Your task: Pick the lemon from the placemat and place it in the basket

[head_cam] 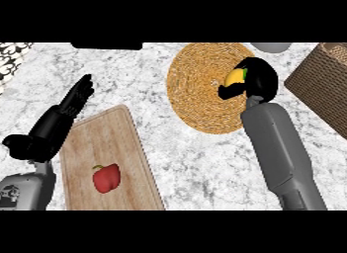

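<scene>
A yellow lemon (236, 76) shows over the right part of the round woven placemat (197, 89). My right hand (255, 79) is curled round it, hiding most of the fruit; I cannot tell whether the lemon rests on the mat or is lifted. The brown wicker basket (329, 89) stands to the right of that hand, partly cut off by the view's edge. At the left, my left hand (59, 118) rests open with straight fingers pointing up, beside the cutting board.
A wooden cutting board (110, 148) lies at the lower left with a red bell pepper (107, 178) on it. A dark object (107, 45) and a grey one (271, 47) sit at the counter's far edge. Patterned tile shows at the far left.
</scene>
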Robot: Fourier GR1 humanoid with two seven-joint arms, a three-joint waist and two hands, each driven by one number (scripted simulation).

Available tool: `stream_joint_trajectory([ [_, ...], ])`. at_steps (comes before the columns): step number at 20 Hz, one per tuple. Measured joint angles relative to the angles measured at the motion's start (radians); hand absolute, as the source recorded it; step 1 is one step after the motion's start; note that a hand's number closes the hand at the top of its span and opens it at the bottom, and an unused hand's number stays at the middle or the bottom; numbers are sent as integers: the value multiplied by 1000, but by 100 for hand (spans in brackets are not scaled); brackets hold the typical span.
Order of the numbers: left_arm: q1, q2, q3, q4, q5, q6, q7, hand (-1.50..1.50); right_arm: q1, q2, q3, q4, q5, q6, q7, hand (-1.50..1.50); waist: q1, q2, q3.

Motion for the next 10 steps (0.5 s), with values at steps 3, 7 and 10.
stream_joint_trajectory([
  [3, 17, -2, -2, -10, 0, -1, 0, 0, -45, 8, 6, -51, -26, -119, 0, 150, -5, -5, 0],
  [7, 21, 8, 8, -15, 1, -4, 1, 0, -94, 13, 58, -121, -22, -228, 64, 150, -16, -9, -1],
  [10, 45, 14, 18, -18, 7, -11, -14, 0, -130, 11, 74, -180, -3, -239, 134, 150, -25, -10, -1],
])
